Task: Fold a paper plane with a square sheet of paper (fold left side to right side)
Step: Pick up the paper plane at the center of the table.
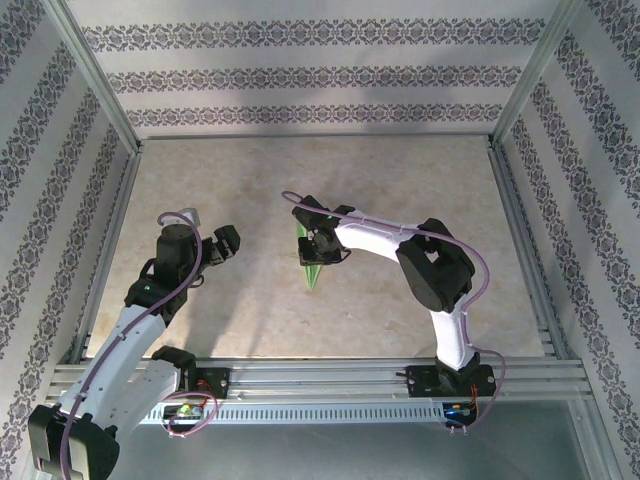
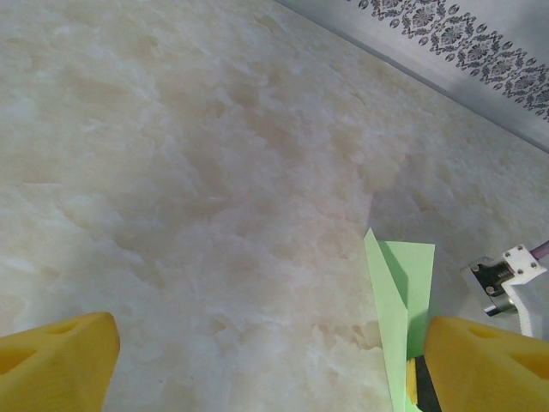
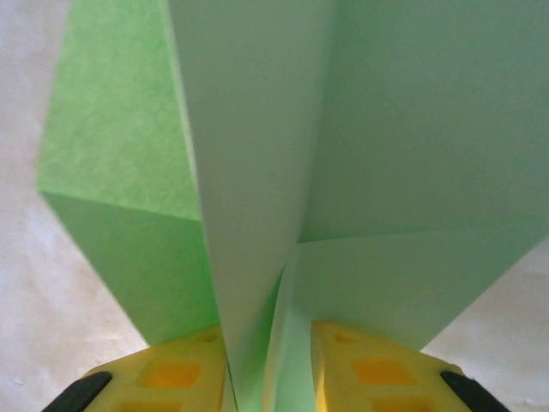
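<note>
The pale green paper plane (image 1: 311, 264) is a slim folded dart near the table's middle, with its tip toward the near edge. My right gripper (image 1: 320, 244) comes down on it from the right. In the right wrist view the plane's (image 3: 257, 172) raised centre fold stands between the two yellow fingers (image 3: 171, 378), which press on it from both sides. My left gripper (image 1: 216, 248) hovers to the left of the plane, open and holding nothing. In the left wrist view the plane (image 2: 403, 292) stands just inside the right yellow fingertip (image 2: 489, 360).
The marble-patterned tabletop (image 1: 250, 180) is ringed by aluminium rails (image 1: 320, 375) and patterned walls. A white part of the right wrist (image 2: 515, 279) sits beside the plane in the left wrist view.
</note>
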